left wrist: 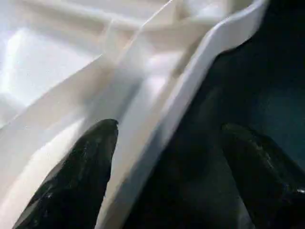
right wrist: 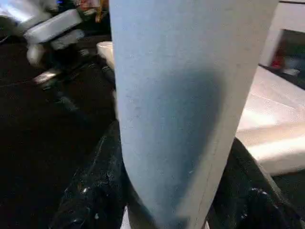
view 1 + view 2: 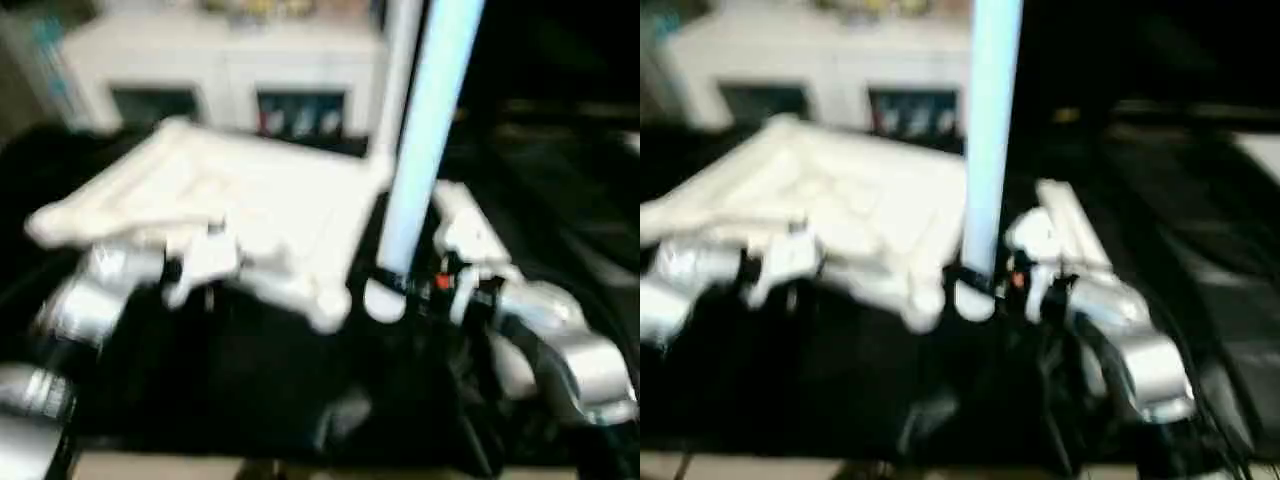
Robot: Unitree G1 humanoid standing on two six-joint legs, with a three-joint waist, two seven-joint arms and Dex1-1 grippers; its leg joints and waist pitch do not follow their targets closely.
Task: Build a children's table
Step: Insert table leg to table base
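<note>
1. The tabletop [image 3: 250, 215] lies upside down on the dark worktop [image 3: 250, 390], its ribbed underside facing up and one rounded corner socket [image 3: 325, 305] pointing toward the robot.
2. Right hand [image 3: 405, 290] has a firm hold on a table leg [image 3: 425, 130]: the two black fingers [image 2: 93, 186] press against either side of the pale tube, near its lower end.
3. That leg stands almost upright, leaning slightly, its rounded bottom tip [image 3: 383, 300] just beside the tabletop's near corner socket. Whether the tip touches the socket or the worktop cannot be told.
4. Left hand [image 1: 167, 176] is wide open and holds nothing. In the left wrist view, one black finger [image 1: 78, 176] sits over the tabletop's white ribbing and the other [image 1: 259, 176] over the dark worktop, with the tabletop's edge rim [image 1: 190, 90] running between them.
5. From the head views, the left silver forearm [image 3: 85, 300] reaches in at the tabletop's near edge.
6. Another white piece [image 3: 465, 230] lies on the worktop just behind the right hand.
7. At the back stands a white cabinet [image 3: 220, 70] with glass doors.
</note>
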